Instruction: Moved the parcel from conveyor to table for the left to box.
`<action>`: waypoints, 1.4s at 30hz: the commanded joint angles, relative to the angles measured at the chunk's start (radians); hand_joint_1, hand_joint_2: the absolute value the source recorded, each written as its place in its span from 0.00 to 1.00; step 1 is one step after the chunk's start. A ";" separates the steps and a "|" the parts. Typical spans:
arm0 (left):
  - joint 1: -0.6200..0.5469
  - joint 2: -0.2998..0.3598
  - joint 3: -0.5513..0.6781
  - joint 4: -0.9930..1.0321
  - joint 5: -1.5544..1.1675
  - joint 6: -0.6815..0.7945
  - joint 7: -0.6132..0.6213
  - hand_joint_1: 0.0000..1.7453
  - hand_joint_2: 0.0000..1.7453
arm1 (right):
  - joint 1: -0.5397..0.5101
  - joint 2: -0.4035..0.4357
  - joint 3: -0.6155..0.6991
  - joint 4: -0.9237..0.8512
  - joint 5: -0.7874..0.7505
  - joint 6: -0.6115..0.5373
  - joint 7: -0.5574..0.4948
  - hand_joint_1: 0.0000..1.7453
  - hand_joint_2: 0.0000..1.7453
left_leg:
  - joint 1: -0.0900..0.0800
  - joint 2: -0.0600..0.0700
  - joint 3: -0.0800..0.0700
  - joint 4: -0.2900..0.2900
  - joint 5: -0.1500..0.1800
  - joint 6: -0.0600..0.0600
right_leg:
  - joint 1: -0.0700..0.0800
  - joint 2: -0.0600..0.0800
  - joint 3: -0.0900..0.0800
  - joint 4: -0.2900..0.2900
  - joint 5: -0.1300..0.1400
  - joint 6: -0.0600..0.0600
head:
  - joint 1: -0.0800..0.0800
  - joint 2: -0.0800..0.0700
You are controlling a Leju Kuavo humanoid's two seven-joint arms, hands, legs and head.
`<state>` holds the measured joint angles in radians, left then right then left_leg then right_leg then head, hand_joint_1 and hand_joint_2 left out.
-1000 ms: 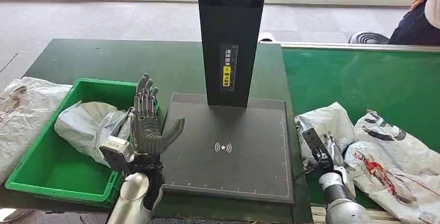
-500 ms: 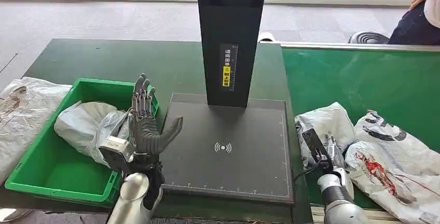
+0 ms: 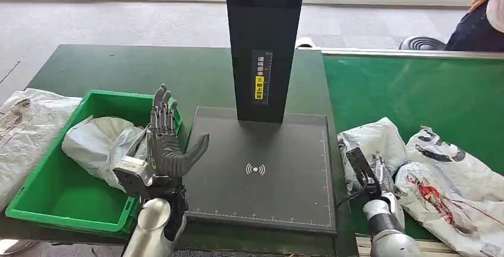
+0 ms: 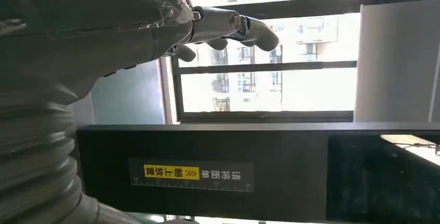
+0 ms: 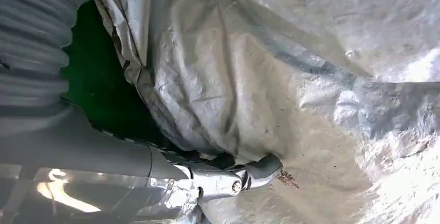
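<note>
right hand (image 3: pixel 369 174) fingers (image 5: pixel 259 169) pressed against grey parcel (image 3: pixel 371 144) on conveyor (image 3: pixel 416 90), grip unclear, left hand (image 3: pixel 166 144) fingers spread, empty

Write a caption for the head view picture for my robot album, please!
Robot's left hand waits open beside the green bin while its right hand reaches a grey parcel on the conveyor.

Scanner pad (image 3: pixel 261 168) lay at table (image 3: pixel 119 66) centre, the upright column (image 3: pixel 263 43) standing on its far edge. Bin (image 3: pixel 65 197) sat left of the pad, one bagged parcel (image 3: pixel 98 141) in it; another bag (image 3: pixel 24 126) lay on the table left of the bin. Conveyor (image 3: pixel 416 96) ran right of the table, with two parcels on its near end: one (image 3: pixel 371 144) beside the pad, the other (image 3: pixel 451 179) to its right.
</note>
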<state>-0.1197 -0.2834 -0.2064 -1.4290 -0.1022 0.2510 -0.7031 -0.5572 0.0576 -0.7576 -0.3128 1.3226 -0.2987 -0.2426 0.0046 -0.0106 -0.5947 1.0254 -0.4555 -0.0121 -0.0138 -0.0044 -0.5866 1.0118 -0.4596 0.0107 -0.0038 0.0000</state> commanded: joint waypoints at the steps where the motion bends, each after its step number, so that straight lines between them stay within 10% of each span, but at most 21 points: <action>1: 0.099 -0.019 -0.036 -0.006 0.007 0.034 0.005 0.00 1.00 | -0.023 0.016 0.034 0.018 0.003 -0.041 0.001 0.00 1.00 | 0.000 0.003 0.003 -0.002 -0.001 0.000 | 0.000 0.003 0.002 -0.002 0.000 0.000 | 0.000 0.000; 3: 0.100 -0.013 -0.038 -0.008 0.013 0.026 0.005 0.00 1.00 | -0.035 0.012 0.063 0.033 0.022 0.015 0.023 0.00 1.00 | 0.000 0.006 0.003 -0.003 -0.001 0.000 | 0.000 0.005 0.001 -0.003 0.001 -0.001 | 0.000 0.000; 4: 0.099 -0.013 -0.037 -0.008 0.012 0.029 0.005 0.00 1.00 | -0.033 0.014 0.059 0.027 0.015 0.005 0.016 1.00 1.00 | -0.001 0.004 0.002 -0.001 -0.001 0.000 | 0.000 0.004 0.000 -0.001 0.000 0.000 | 0.000 0.000; 17: 0.100 -0.015 -0.035 -0.009 0.010 0.036 0.005 0.00 1.00 | -0.031 0.017 0.056 0.022 0.007 -0.027 0.016 1.00 1.00 | 0.000 0.004 0.003 -0.003 0.000 0.000 | 0.000 0.003 0.002 -0.003 0.001 -0.001 | 0.000 0.000; 19: 0.103 -0.015 -0.035 -0.013 0.011 0.036 0.005 0.00 1.00 | -0.032 0.018 0.062 0.025 0.009 -0.034 0.028 0.00 1.00 | 0.000 0.003 0.002 -0.001 0.000 0.000 | 0.000 0.003 0.001 -0.002 0.000 0.000 | 0.000 0.000; 20: 0.102 -0.015 -0.035 -0.012 0.011 0.036 0.005 0.00 1.00 | -0.031 0.018 0.059 0.024 0.004 -0.039 0.027 0.00 1.00 | 0.000 0.006 0.005 -0.006 0.000 0.000 | 0.000 0.005 0.003 -0.006 0.002 -0.001 | 0.000 0.000; 21: 0.099 -0.015 -0.035 -0.009 0.011 0.029 0.005 0.00 1.00 | -0.032 0.010 0.076 0.035 0.015 0.007 0.018 1.00 1.00 | 0.000 0.003 0.002 -0.002 -0.001 0.000 | 0.000 0.003 0.001 -0.002 0.000 0.000 | 0.000 0.000; 23: 0.097 -0.015 -0.033 -0.011 0.009 0.034 0.005 0.00 1.00 | -0.029 0.014 0.063 0.023 -0.004 -0.027 0.012 1.00 1.00 | 0.000 0.003 0.002 -0.002 0.000 0.000 | 0.000 0.003 0.001 -0.002 0.000 0.000 | 0.000 0.000; 24: 0.097 -0.015 -0.033 -0.011 0.009 0.034 0.005 0.00 1.00 | -0.029 0.014 0.063 0.023 -0.004 -0.027 0.012 0.00 1.00 | 0.000 0.004 0.003 -0.003 0.000 0.000 | 0.000 0.003 0.002 -0.004 0.001 -0.001 | 0.000 0.000; 25: 0.100 -0.015 -0.032 -0.012 0.009 0.034 0.005 0.00 1.00 | -0.032 0.015 0.067 0.024 0.000 -0.035 0.027 1.00 1.00 | 0.000 0.003 0.002 -0.002 0.000 0.000 | 0.000 0.002 0.001 -0.002 0.001 0.000 | 0.000 0.000; 26: 0.100 -0.014 -0.032 -0.010 0.007 0.028 0.005 0.00 1.00 | -0.029 0.014 0.068 0.021 -0.009 -0.030 0.011 1.00 1.00 | 0.000 0.004 0.003 -0.004 0.000 0.000 | 0.000 0.003 0.002 -0.004 0.002 -0.001 | 0.000 0.000; 27: 0.102 -0.015 -0.032 -0.009 0.006 0.029 0.005 0.00 1.00 | -0.032 0.010 0.073 0.034 -0.004 -0.025 0.030 0.00 1.00 | 0.000 0.003 0.002 -0.001 0.000 0.000 | 0.000 0.003 0.001 -0.001 0.001 0.000 | 0.000 0.000; 30: 0.093 -0.011 -0.036 -0.001 0.011 0.020 0.005 0.00 1.00 | -0.024 0.002 0.096 0.033 0.006 0.020 0.012 1.00 1.00 | 0.000 0.003 0.003 -0.003 0.000 0.000 | 0.000 0.003 0.002 -0.003 0.001 0.000 | 0.000 0.000; 31: 0.091 -0.012 -0.036 0.000 0.011 0.022 0.005 0.00 1.00 | -0.019 0.005 0.086 0.023 -0.008 -0.017 0.012 1.00 1.00 | 0.000 0.004 0.004 -0.004 0.000 0.000 | 0.000 0.004 0.003 -0.005 0.002 -0.001 | 0.000 0.000; 32: 0.094 -0.013 -0.034 -0.002 0.009 0.030 0.005 0.00 1.00 | -0.022 0.007 0.077 0.027 -0.018 -0.037 0.026 0.00 1.00 | 0.000 0.003 0.002 -0.001 0.000 0.000 | 0.000 0.002 0.001 -0.001 0.000 0.000 | 0.000 0.000; 34: 0.091 -0.011 -0.043 0.004 0.011 0.019 0.005 0.00 1.00 | -0.020 -0.002 0.102 0.034 0.000 -0.002 0.032 0.00 1.00 | 0.000 0.002 0.003 -0.002 0.000 0.000 | 0.000 0.002 0.002 -0.003 0.001 0.000 | 0.000 0.000; 35: 0.089 -0.012 -0.043 0.006 0.011 0.019 0.005 0.00 1.00 | -0.020 -0.002 0.099 0.034 -0.005 0.002 0.026 1.00 1.00 | 0.000 0.002 0.002 -0.001 0.000 0.000 | 0.000 0.002 0.001 -0.001 0.000 0.000 | 0.000 0.000; 36: 0.089 -0.014 -0.041 0.005 0.011 0.026 0.005 0.00 1.00 | -0.015 0.004 0.077 0.024 -0.031 -0.048 0.024 1.00 1.00 | 0.000 0.002 0.002 -0.002 0.000 0.000 | 0.000 0.002 0.001 -0.002 0.000 0.000 | 0.000 0.000; 37: 0.089 -0.014 -0.043 0.006 0.012 0.022 0.005 0.00 1.00 | -0.017 -0.001 0.088 0.033 -0.019 -0.039 0.042 0.00 1.00 | 0.000 0.004 0.003 -0.003 0.000 0.000 | 0.000 0.003 0.002 -0.003 0.001 -0.001 | 0.000 0.000; 41: 0.088 -0.014 -0.043 0.008 0.013 0.021 0.005 0.00 1.00 | -0.005 -0.003 0.094 0.025 -0.026 -0.039 0.026 1.00 1.00 | 0.000 0.002 0.003 -0.003 0.000 0.000 | 0.000 0.002 0.002 -0.003 0.001 0.000 | 0.000 0.000; 42: 0.090 -0.013 -0.043 0.007 0.013 0.021 0.005 0.00 1.00 | -0.003 0.000 0.095 0.022 -0.026 -0.057 0.031 0.00 1.00 | 0.000 0.003 0.004 -0.004 0.000 0.000 | 0.000 0.002 0.003 -0.004 0.001 -0.001 | 0.000 0.000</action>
<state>-0.0843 -0.2758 -0.2201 -1.4462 -0.0954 0.2716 -0.7034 -0.5729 0.0683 -0.7073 -0.3128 1.3062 -0.3303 -0.2140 0.0047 -0.0098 -0.5941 1.0254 -0.4554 -0.0121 -0.0138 -0.0035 -0.5869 1.0117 -0.4594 0.0107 -0.0038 0.0000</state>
